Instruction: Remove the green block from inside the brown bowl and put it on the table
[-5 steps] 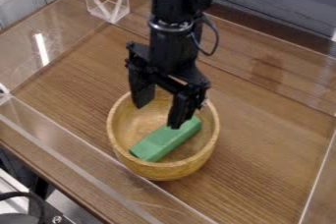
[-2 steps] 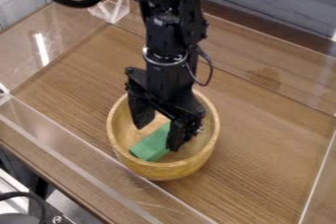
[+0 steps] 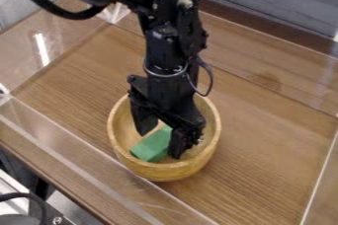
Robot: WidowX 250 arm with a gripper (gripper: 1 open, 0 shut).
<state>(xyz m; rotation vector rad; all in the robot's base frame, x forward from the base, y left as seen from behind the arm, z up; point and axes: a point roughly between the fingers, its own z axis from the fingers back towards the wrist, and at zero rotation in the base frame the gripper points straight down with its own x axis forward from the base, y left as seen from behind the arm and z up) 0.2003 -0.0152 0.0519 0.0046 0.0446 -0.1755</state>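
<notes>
stage: pre-grasp | gripper (image 3: 164, 136): jaws apart, down inside brown bowl (image 3: 129, 158), straddling green block (image 3: 152, 148) | block: lying in bowl, not clamped | left: close, lift out, set on bench (image 3: 264, 81)

- We find the bowl (image 3: 164, 150) on the table (image 3: 79, 81), toward the near side, close to the front acrylic wall (image 3: 93, 185).
- The block (image 3: 153, 148) lies inside the bowl, tilted against its near-left inner wall.
- The gripper (image 3: 166, 140) reaches down into the bowl, one finger on each side of the block.
</notes>
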